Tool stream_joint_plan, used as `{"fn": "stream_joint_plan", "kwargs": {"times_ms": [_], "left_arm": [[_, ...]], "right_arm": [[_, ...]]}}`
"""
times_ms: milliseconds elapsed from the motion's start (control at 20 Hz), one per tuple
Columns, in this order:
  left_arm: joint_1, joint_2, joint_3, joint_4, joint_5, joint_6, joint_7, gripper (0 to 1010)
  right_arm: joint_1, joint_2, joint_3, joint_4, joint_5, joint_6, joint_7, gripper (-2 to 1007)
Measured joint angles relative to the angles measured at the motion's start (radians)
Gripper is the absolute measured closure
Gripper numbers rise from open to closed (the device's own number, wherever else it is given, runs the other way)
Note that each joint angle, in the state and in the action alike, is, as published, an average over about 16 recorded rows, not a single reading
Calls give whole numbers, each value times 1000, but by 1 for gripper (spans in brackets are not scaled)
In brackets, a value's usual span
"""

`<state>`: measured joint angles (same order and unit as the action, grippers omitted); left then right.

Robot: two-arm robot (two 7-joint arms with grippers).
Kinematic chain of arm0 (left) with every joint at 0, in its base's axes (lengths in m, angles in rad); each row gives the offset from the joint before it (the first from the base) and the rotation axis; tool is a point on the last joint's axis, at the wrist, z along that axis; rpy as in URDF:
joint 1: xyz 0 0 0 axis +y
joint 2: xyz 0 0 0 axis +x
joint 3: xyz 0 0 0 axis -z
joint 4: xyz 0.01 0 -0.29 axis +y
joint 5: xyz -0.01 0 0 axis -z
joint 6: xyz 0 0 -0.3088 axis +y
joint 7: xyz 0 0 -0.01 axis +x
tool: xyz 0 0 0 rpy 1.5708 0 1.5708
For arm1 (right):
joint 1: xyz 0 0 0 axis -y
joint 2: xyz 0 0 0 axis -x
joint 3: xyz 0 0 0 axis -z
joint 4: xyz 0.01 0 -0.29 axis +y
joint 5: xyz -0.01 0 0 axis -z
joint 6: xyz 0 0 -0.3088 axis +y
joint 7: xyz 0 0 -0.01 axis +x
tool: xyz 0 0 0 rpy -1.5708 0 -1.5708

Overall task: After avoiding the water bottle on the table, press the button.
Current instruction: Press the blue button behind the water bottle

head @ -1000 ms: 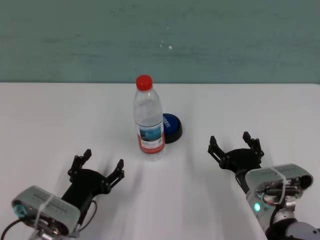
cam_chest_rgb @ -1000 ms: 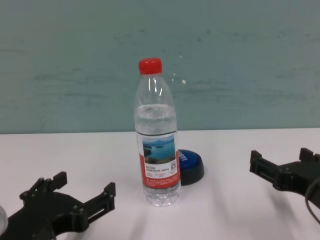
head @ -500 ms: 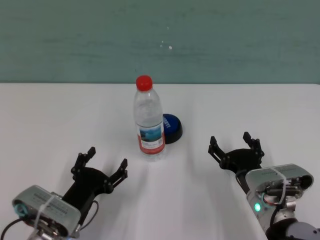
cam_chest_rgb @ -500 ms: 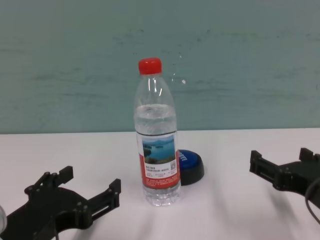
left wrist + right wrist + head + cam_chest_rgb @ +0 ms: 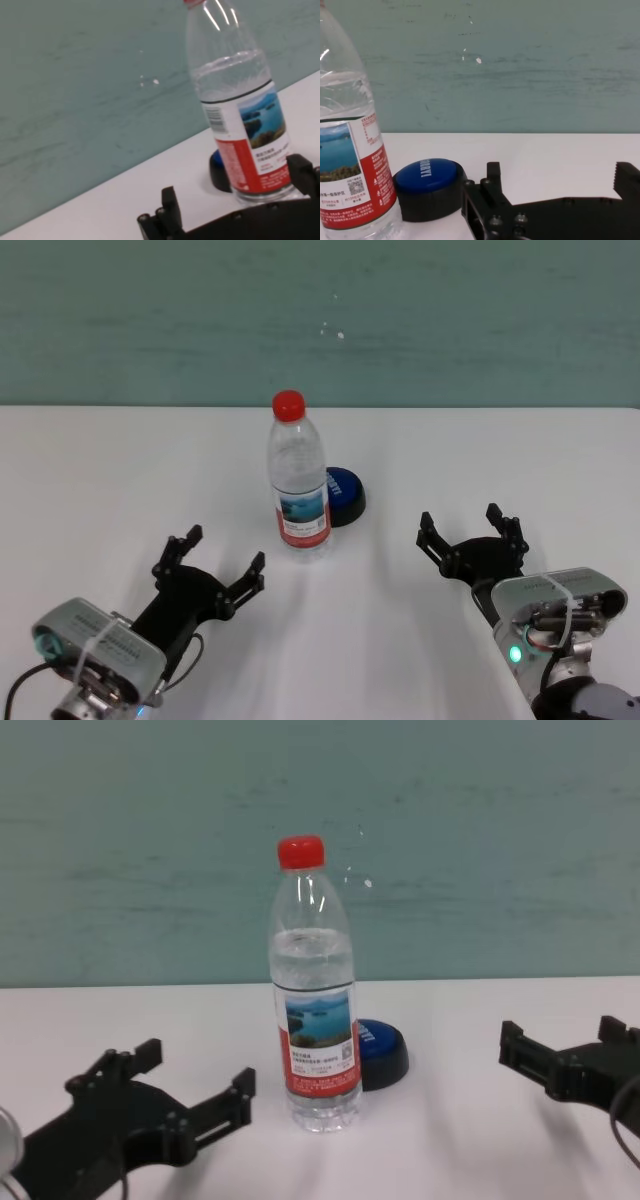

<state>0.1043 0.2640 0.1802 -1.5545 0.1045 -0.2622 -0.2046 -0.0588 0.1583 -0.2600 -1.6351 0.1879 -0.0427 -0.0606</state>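
Lab-like test bench; bare white table [image 5: 120, 470]; plain teal wall [image 5: 320, 320] behind

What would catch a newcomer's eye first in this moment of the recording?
The water bottle with its red cap stands upright mid-table, directly in front of the blue button, which peeks out behind it toward the robot's right. The left pincer hovers open just short of the bottle above the white table, while the right pincer hovers open, farther off to the right.

light: bright, even | shadows: soft, faint on table [image 5: 480, 455] | glare: streaks on water bottle [image 5: 235, 90] | blur: slight
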Motion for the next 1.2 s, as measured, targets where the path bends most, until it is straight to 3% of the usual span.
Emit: {"fn": "stream_joint_plan", "kwargs": {"times_ms": [750,1200], "left_arm": [[-4,2,2,2,-3,0,-5,10],[-3,2,1,1,-2,0,-3,10]], "right_arm": [[-1,0,1,-3,0,0,3,1],[-20,3,9,-62,-4,8,39,1]]}}
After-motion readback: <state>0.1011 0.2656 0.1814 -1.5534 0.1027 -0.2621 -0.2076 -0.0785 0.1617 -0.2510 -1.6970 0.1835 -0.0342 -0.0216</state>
